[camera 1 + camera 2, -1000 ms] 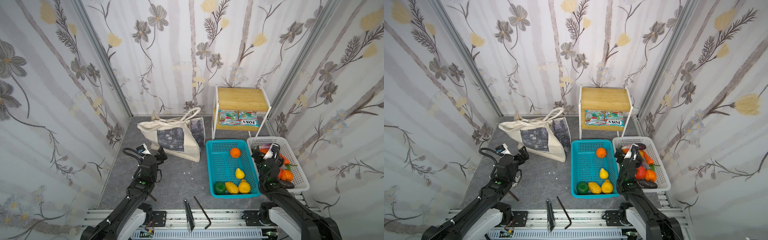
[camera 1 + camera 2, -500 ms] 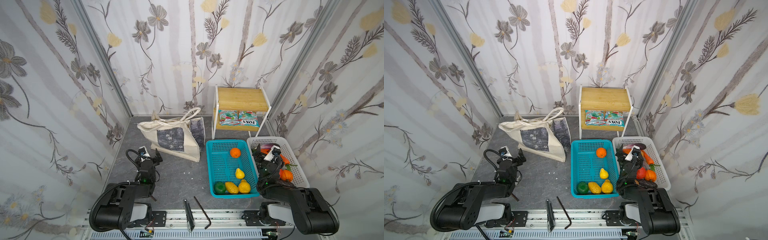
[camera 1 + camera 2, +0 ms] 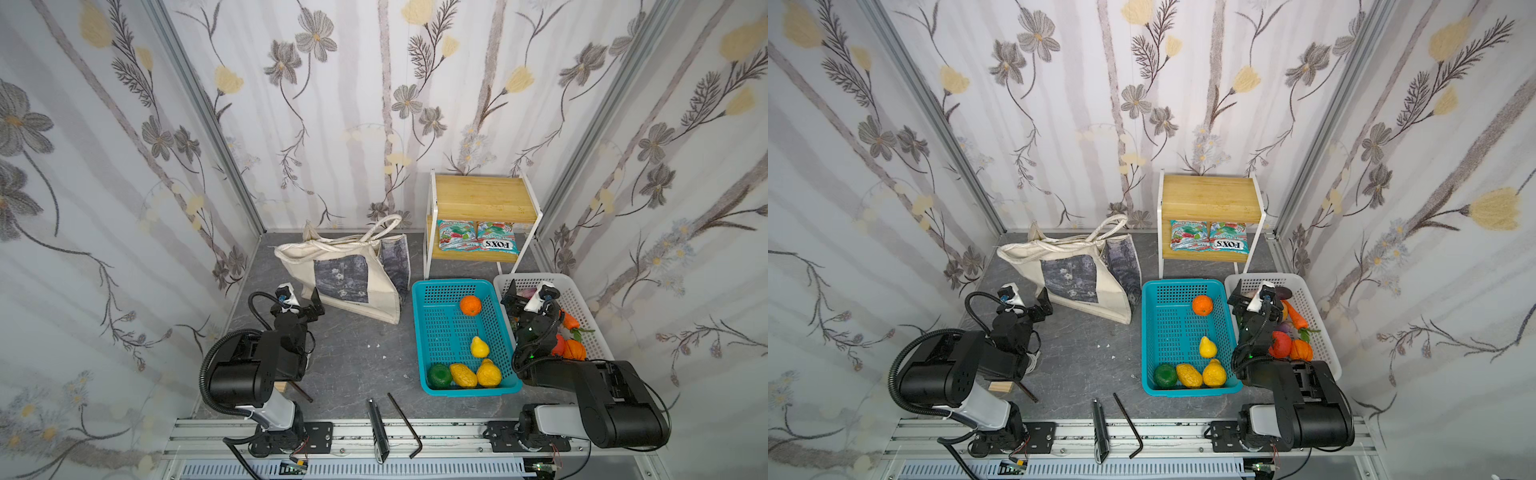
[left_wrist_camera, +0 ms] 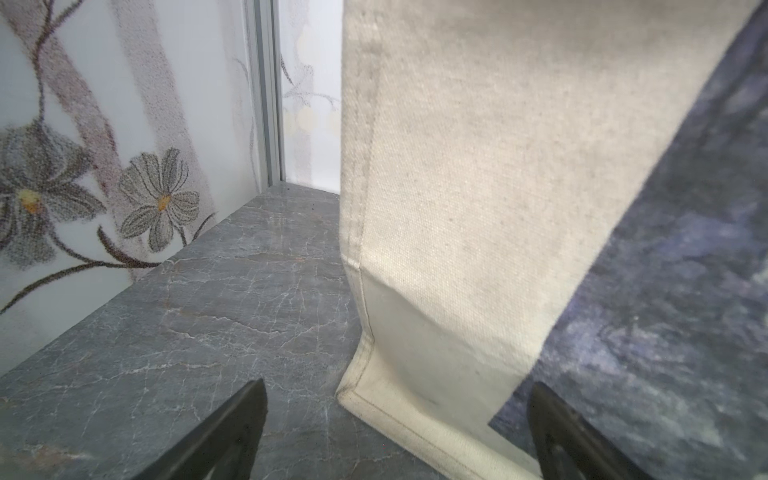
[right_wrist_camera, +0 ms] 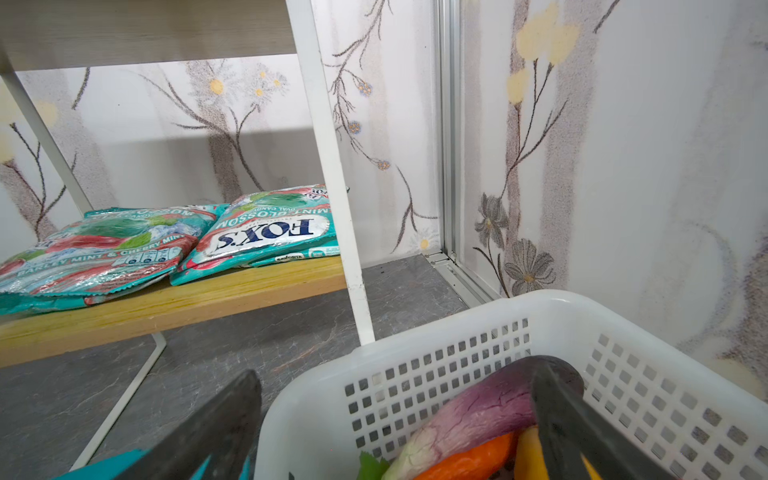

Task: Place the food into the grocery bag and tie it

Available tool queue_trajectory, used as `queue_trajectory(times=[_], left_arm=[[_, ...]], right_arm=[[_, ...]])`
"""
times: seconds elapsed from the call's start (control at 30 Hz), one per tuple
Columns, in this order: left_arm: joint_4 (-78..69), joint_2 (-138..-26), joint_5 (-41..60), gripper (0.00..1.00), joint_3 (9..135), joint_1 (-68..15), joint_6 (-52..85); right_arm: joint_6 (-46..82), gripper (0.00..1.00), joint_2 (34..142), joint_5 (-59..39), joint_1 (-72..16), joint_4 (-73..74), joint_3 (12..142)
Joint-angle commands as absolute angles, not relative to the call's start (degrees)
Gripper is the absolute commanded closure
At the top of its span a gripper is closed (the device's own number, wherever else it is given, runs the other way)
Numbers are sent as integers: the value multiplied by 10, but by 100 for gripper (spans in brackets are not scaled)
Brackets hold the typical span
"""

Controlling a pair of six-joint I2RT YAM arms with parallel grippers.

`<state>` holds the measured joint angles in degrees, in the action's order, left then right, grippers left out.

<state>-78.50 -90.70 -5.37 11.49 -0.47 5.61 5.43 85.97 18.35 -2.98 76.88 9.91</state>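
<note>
The big cream cloth bag with dark blue pictures [image 3: 340, 282] stands just ahead of the left gripper [image 4: 397, 384], spread wide and empty; the right gripper [image 5: 397, 370], spread too, is farther, over the white plastic basket [image 3: 536, 275]

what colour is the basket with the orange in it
The basket is teal, perforated all over; it shows best in a top view.

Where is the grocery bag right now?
In both top views the grocery bag stands rear left, beside the teal basket, just ahead of the left hand.
</note>
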Motion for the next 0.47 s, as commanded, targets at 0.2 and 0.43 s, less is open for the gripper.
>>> queue_trajectory(times=[0.2,0.43], left_arm=[[-800,-908,-112,0,119,-20,50],[-801,-909,-131,0,120,-30,44]], right_arm=[[44,0,865,175,-30,765,107],[44,0,863,174,-30,771,103]])
